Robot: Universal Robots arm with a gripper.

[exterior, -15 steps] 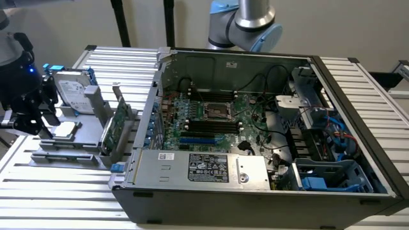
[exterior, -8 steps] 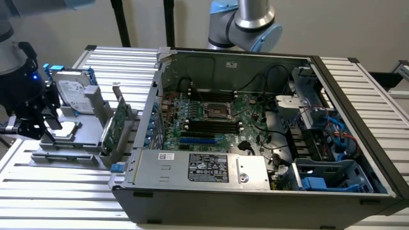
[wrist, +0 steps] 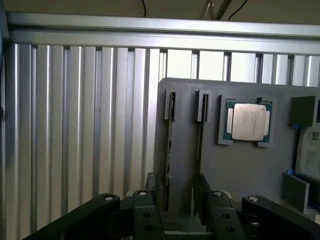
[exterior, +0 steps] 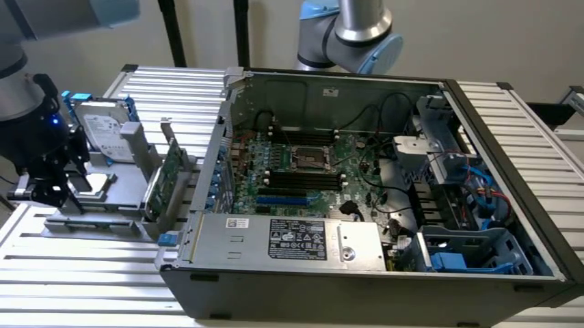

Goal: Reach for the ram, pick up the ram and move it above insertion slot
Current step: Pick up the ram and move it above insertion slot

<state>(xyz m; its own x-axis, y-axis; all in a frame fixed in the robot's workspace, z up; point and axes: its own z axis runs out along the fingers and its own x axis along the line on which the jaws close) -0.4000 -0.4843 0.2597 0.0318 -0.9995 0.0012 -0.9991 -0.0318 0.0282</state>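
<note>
My pincer (wrist: 175, 182) stands wide, one finger on each side of the ram (wrist: 169, 150), which sits on edge in the grey holder (wrist: 225, 170). I judge it not yet gripped. To grasp well, I should centre on the stick, close squarely on its flat faces and keep clear of its neighbour. I count two sticks on edge, the second stick (wrist: 200, 145) just beside the first, and one processor (wrist: 245, 121). Farther off, mid-frame in the exterior view, one open computer case (exterior: 365, 273) holds the dark insertion slots (exterior: 301, 180).
</note>
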